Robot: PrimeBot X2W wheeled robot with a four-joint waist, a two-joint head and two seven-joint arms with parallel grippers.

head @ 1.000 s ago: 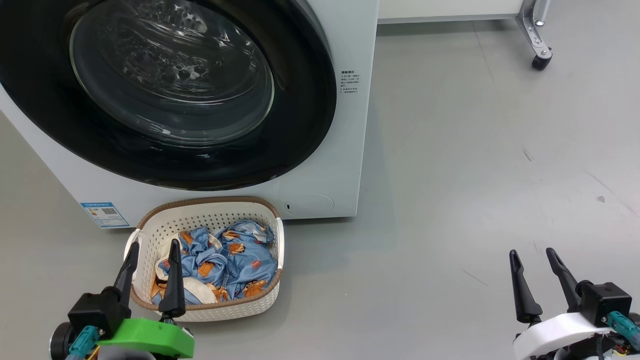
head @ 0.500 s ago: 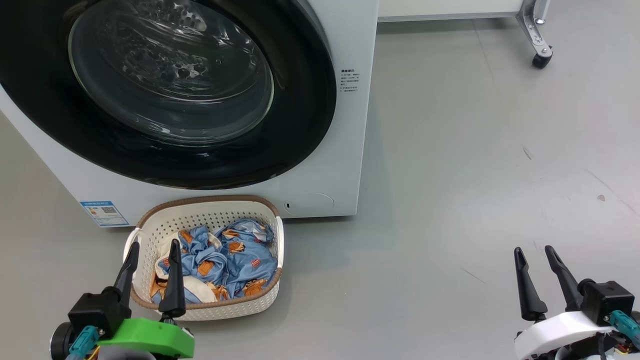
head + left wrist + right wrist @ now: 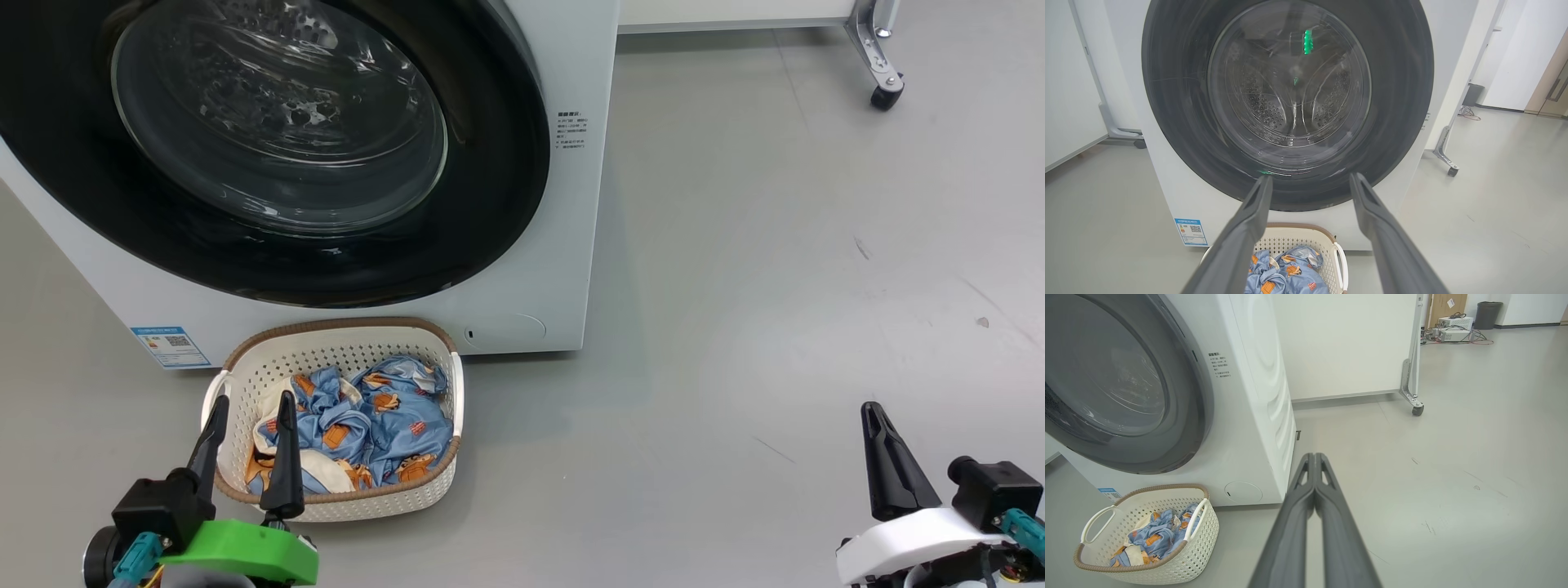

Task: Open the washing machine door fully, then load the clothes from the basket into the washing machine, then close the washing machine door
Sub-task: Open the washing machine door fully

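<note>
**Door shut, clothes in the basket**

We see the washing machine door (image 3: pixel 269 155) shut flat on the front of the washing machine (image 3: pixel 563 245). Its wide black ring is shiny. Through the round glass we can see the steel drum (image 3: pixel 1267 112) with its little holes.

The clothes (image 3: pixel 384 416) are blue with orange-brown pictures and some cream bits. They lie in a heap inside the basket (image 3: pixel 343 353). The basket sits on the floor (image 3: pixel 775 286) right in front of the washing machine, just below the door. Its back rim is very near the machine's front, but we cannot tell if it touches. A blue sticker (image 3: pixel 170 347) is low on the machine's front, near the basket.

The left gripper (image 3: pixel 254 398) hangs in front of the washing machine, at the side of the basket farthest from the machine. Its two fingers are wide apart and hold nothing. In the left wrist view they point up at the door.

The right gripper (image 3: pixel 873 408) is well off to the right of the washing machine, above bare floor. Its two fingers are pressed together with nothing between them.

Past the machine's right side, a metal leg ends in a small black wheel (image 3: pixel 883 96).
</note>
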